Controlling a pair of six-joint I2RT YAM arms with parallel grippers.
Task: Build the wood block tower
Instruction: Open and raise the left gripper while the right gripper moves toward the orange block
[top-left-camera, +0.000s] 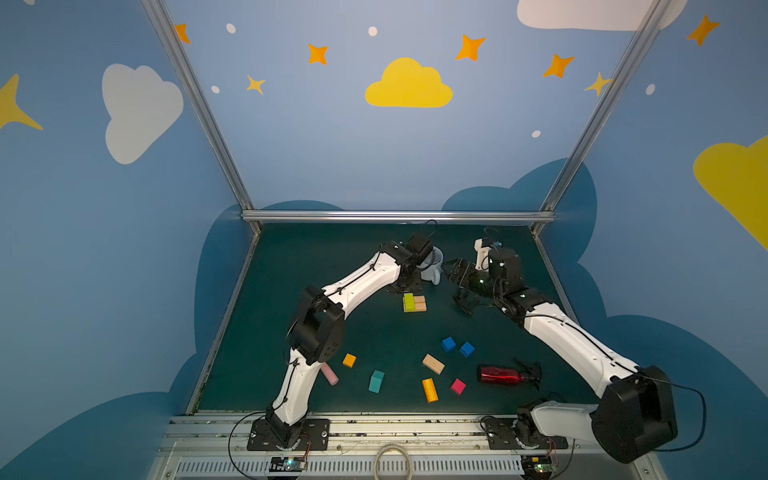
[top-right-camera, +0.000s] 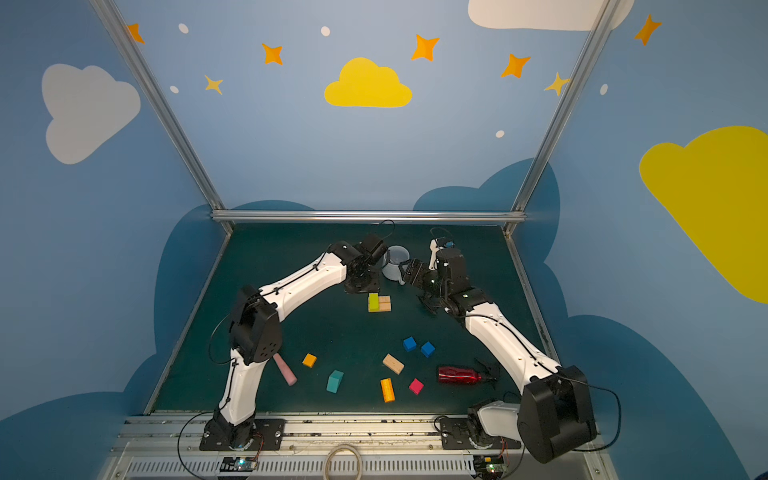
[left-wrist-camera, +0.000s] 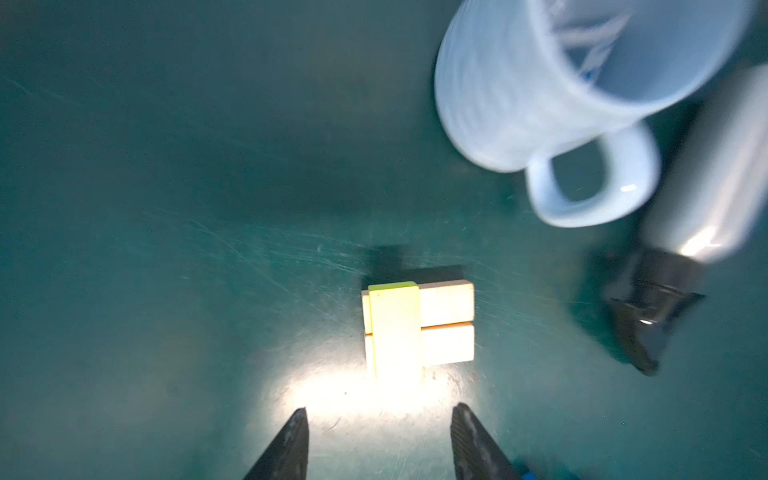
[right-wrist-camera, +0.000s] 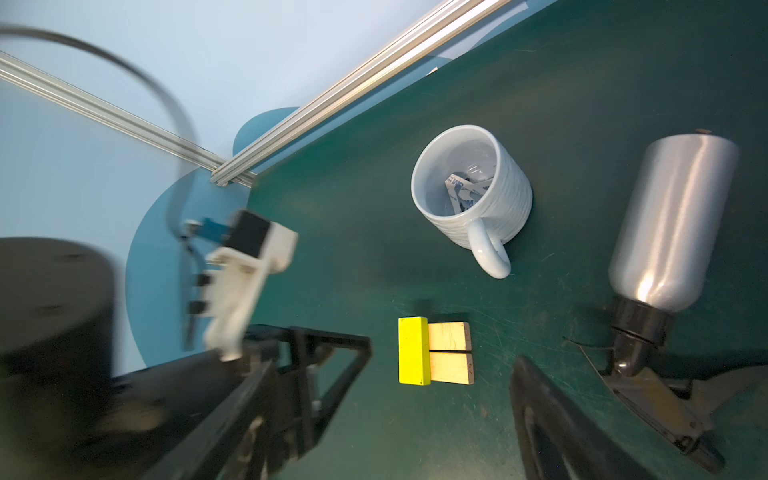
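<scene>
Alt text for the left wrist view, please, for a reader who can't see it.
A yellow-green block lies across two tan blocks set side by side on a green mat; the left gripper is open and empty, apart from them. A white mug and a silver spray bottle are nearby.

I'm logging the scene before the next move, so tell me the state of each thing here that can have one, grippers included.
tower: two tan bars side by side, yellow-green bar across them; nothing higher.
loose blocks: lying apart, unstacked.
mug: upright, scraps inside.
silver bottle: on its side.
red bottle: on its side.
left gripper: open, empty.
right gripper: open, empty.
</scene>
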